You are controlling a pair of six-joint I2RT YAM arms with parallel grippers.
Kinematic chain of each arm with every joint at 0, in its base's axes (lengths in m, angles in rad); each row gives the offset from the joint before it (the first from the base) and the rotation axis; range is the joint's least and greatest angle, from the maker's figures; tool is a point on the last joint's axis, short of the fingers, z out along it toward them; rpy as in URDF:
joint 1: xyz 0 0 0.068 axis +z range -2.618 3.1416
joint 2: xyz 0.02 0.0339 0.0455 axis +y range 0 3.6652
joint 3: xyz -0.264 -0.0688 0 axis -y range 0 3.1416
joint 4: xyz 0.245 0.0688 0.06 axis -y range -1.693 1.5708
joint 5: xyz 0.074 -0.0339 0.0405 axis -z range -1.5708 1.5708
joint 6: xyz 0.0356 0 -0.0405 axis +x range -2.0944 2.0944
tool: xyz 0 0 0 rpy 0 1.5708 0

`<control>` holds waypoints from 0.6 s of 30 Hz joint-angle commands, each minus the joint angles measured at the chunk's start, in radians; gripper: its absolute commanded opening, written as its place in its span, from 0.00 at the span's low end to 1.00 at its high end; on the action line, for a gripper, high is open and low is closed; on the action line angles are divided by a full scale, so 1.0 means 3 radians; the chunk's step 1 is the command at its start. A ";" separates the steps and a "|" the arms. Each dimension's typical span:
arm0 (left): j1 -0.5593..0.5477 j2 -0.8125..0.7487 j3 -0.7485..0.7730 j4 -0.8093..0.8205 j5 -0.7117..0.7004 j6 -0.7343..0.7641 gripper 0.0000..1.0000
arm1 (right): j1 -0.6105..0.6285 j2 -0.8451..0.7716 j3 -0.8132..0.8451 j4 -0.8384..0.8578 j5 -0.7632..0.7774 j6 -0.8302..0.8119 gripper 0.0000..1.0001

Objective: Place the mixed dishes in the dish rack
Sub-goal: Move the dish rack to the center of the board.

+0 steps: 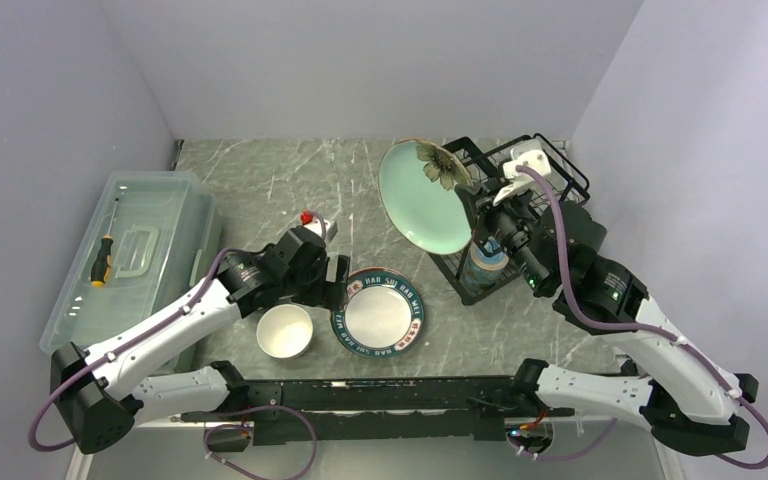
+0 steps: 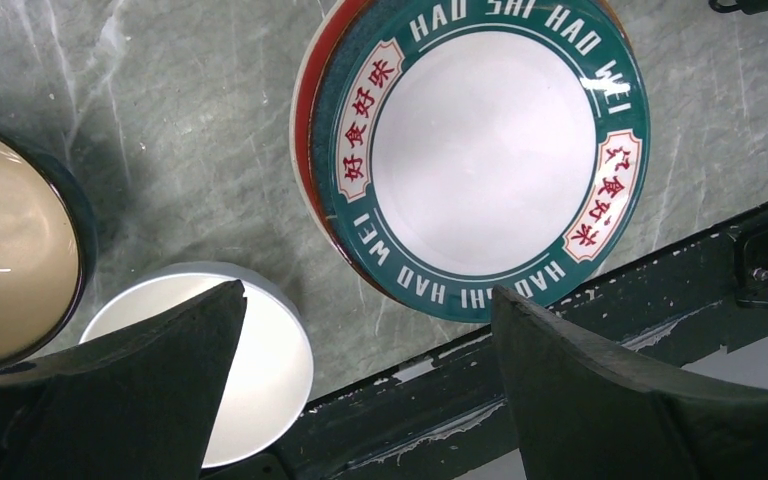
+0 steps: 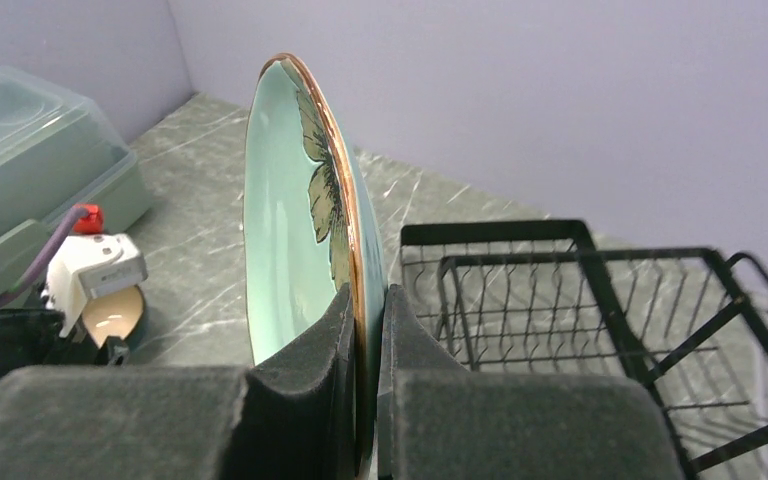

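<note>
Right jaws pinch the mint-green plate [image 3: 285, 220], clear only wrist-side; left jaws gape empty.

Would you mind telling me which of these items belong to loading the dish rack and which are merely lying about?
For the job: mint-green plate, lettered plate, white bowl, dish rack.
Lying about: clear plastic box, screwdriver.
</note>
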 commanded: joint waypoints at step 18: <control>-0.0005 -0.0190 0.0280 0.0247 0.0521 0.0236 0.99 | -0.0041 0.0013 0.0589 0.0978 0.0480 -0.1502 0.00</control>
